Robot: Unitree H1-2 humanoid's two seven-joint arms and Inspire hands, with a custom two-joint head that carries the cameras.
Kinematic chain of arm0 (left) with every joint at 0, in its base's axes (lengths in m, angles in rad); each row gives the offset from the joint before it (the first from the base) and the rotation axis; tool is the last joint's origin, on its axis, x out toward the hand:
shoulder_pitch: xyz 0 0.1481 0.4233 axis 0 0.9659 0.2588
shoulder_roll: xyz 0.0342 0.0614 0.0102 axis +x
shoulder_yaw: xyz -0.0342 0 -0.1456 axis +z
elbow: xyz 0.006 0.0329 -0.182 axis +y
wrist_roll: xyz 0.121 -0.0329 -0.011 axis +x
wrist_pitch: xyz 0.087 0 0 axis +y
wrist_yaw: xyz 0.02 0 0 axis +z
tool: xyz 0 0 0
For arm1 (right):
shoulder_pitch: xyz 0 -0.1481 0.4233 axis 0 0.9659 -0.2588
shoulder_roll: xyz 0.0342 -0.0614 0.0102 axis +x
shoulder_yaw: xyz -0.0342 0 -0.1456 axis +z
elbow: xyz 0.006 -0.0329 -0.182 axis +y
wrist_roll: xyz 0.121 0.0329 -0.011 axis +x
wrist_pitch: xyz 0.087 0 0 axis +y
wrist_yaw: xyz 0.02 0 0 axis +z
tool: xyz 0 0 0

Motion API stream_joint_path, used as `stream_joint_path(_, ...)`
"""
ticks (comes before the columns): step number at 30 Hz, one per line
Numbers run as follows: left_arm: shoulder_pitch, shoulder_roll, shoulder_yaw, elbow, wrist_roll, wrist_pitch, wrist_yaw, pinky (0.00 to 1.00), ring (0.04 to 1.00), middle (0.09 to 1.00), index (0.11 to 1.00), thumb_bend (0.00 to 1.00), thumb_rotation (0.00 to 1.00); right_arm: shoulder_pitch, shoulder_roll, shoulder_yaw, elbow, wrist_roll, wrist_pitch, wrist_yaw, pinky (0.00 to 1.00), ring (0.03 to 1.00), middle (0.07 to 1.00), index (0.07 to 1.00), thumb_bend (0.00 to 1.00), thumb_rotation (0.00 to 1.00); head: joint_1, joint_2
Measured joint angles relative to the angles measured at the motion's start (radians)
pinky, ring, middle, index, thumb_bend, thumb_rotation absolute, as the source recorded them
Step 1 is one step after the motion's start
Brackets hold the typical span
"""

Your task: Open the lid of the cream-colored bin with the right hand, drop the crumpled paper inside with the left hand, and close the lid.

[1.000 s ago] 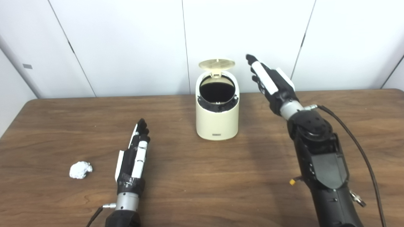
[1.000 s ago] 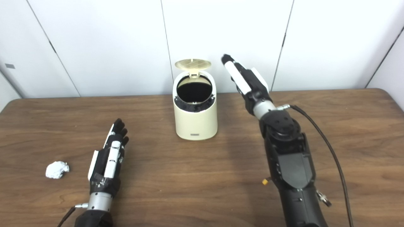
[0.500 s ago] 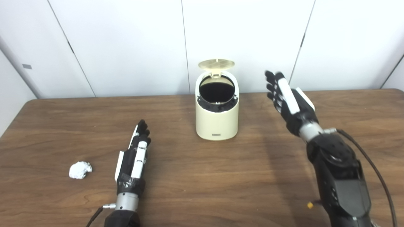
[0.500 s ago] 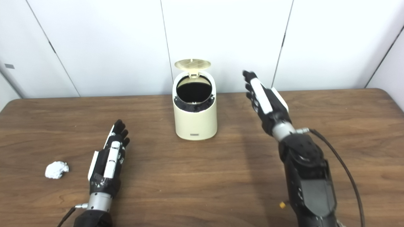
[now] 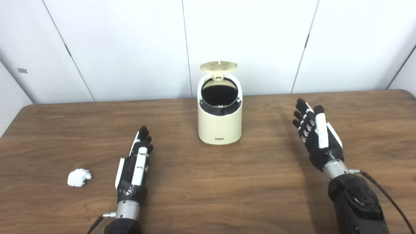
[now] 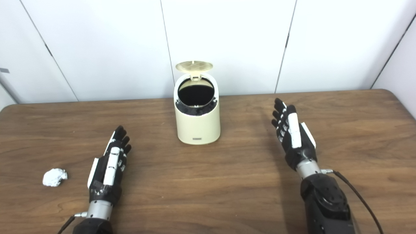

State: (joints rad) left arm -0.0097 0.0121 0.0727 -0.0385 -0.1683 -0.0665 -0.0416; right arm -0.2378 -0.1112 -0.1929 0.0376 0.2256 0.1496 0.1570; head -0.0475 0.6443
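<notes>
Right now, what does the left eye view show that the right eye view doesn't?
Only the left eye view shows the small grey tag on the wall in full; the right eye view cuts it off at the picture's edge. Only the right eye view shows the table's right edge running toward the robot. Both show the cream bin with its lid up, the crumpled paper lying on the table, and the left robot hand and right robot hand, both open and holding nothing.

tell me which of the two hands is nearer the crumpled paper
The left hand: it hovers over the table just right of the crumpled paper, while the right hand is far across, beyond the bin.
</notes>
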Motion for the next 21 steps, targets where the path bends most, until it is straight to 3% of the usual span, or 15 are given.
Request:
stream_joint_path(13, 0.001, 0.001, 0.010, -0.003, -0.002, 0.013, -0.002, 0.98, 0.991, 0.995, 0.988, 0.39, 0.81, 0.036, 0.019, 0.006, 0.046, -0.007, -0.091, -0.025, 1.00, 1.000, 1.000, 0.985, 0.64, 1.00, 0.032, 0.021)
stream_joint_path(21, 0.003, 0.000, 0.010, -0.007, -0.001, 0.015, -0.001, 0.99, 0.990, 0.988, 0.982, 0.39, 0.80, 0.046, 0.014, 0.013, 0.072, -0.020, -0.142, -0.025, 1.00, 1.000, 0.987, 0.971, 0.64, 0.92, 0.104, 0.031)
